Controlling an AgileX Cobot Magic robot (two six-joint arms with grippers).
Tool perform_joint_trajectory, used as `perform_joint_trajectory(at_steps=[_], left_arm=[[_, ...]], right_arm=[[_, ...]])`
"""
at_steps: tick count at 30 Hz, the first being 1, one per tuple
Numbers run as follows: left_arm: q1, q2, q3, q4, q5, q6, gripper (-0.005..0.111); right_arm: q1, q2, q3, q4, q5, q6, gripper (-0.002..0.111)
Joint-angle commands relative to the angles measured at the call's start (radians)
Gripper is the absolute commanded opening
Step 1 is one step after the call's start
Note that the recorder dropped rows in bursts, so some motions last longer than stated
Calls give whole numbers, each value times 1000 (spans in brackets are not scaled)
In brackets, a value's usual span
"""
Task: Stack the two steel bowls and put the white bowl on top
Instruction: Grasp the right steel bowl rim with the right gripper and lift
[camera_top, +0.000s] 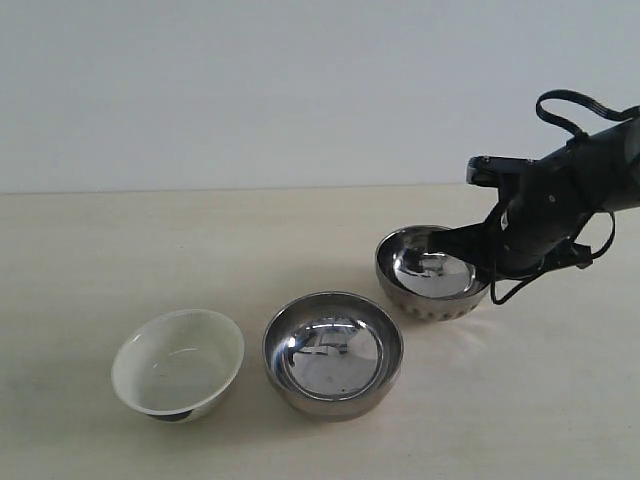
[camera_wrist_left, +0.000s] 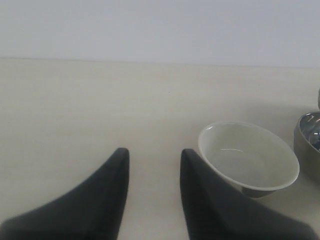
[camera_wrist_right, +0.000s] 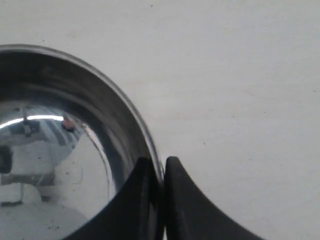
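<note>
Two steel bowls stand apart on the table: a smooth-sided one (camera_top: 333, 353) at the middle front and a dimpled one (camera_top: 431, 272) behind it to the right. My right gripper (camera_top: 478, 262) is shut on the dimpled bowl's rim (camera_wrist_right: 145, 135), one finger inside and one outside (camera_wrist_right: 159, 162). The white bowl (camera_top: 178, 363) sits at the front left, tilted on its dark foot. My left gripper (camera_wrist_left: 152, 155) is open and empty, hovering beside the white bowl (camera_wrist_left: 247, 155); it is out of the exterior view.
The pale table (camera_top: 120, 250) stretches bare to the left and behind the bowls, up to a plain wall. A black cable loops off the right arm (camera_top: 570, 190). The smooth steel bowl's edge (camera_wrist_left: 307, 137) shows beyond the white bowl.
</note>
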Motion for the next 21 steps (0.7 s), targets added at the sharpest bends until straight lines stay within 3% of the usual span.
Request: perform_joint_trajectory(at_steps=[1, 9, 17, 21], left_arm=[[3, -3, 4, -1, -7, 3, 32], [3, -3, 4, -1, -7, 3, 32], [3, -3, 4, -1, -7, 3, 32], [3, -3, 4, -1, -7, 3, 32]], right_arm=[[-4, -63, -1, -6, 49, -14, 0], [-4, -222, -1, 89, 144, -136, 0], [-2, -331, -1, 484, 218, -508, 0], [7, -336, -1, 566, 308, -625, 0]])
